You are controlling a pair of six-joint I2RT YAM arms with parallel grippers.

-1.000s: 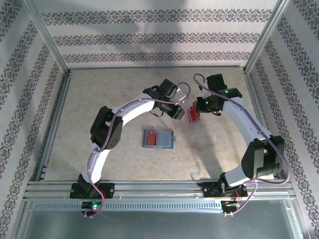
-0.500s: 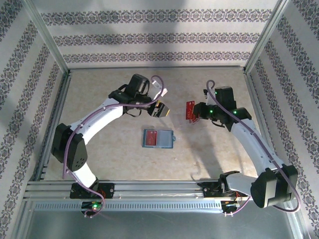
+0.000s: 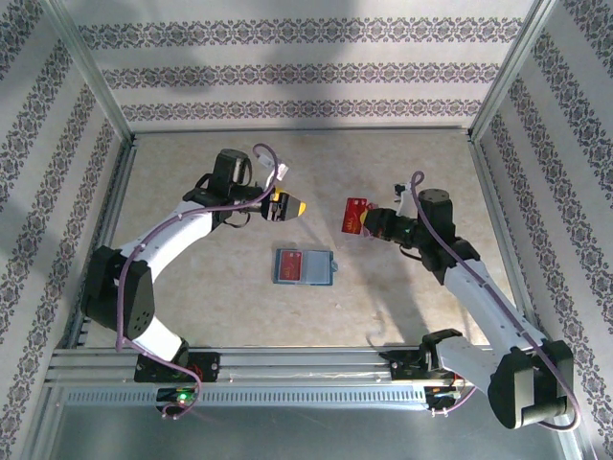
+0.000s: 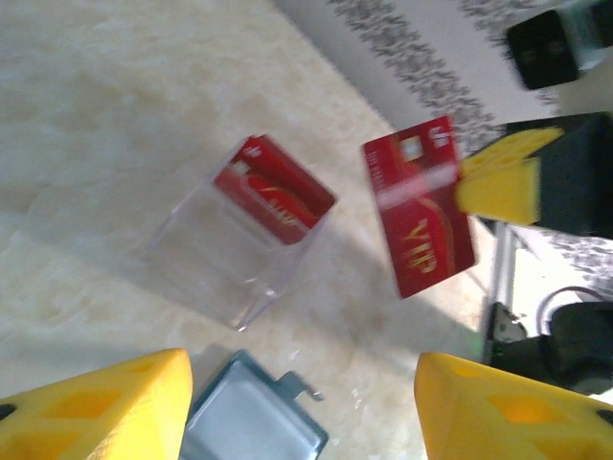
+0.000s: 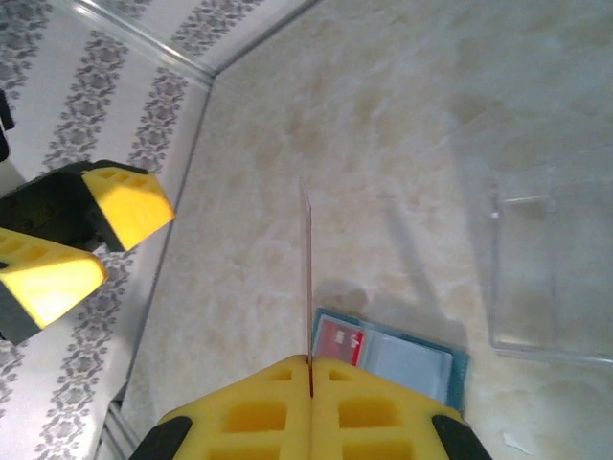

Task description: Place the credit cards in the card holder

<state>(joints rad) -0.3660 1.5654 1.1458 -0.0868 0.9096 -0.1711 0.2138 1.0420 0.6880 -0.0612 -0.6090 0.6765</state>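
Gripping a red card [image 3: 356, 216] by one long edge, the right hand [image 3: 368, 220] is closed tight. Pads are pressed flat on both faces, and the card is seen edge-on from the right wrist. The card is up off the bench [image 3: 192, 287], right of centre, sticking out toward the left hand [image 3: 290, 205].

The left hand is open, with its yellow fingers [image 4: 105, 407] spread wide and nothing between them. It hangs over the bench left of the held card, well apart from it, tips pointing right.

The card holder [image 3: 304, 266] lies open and flat on the bench, nearer than both hands and roughly between them. There is a red patch on its left half, looks like a card, but can't tell if it's fully in the pocket.

A clear box [image 4: 230, 254] sits on the bench near the card holder, not touching it. A second red card [image 4: 273, 187] leans tilted inside the box at its far end.
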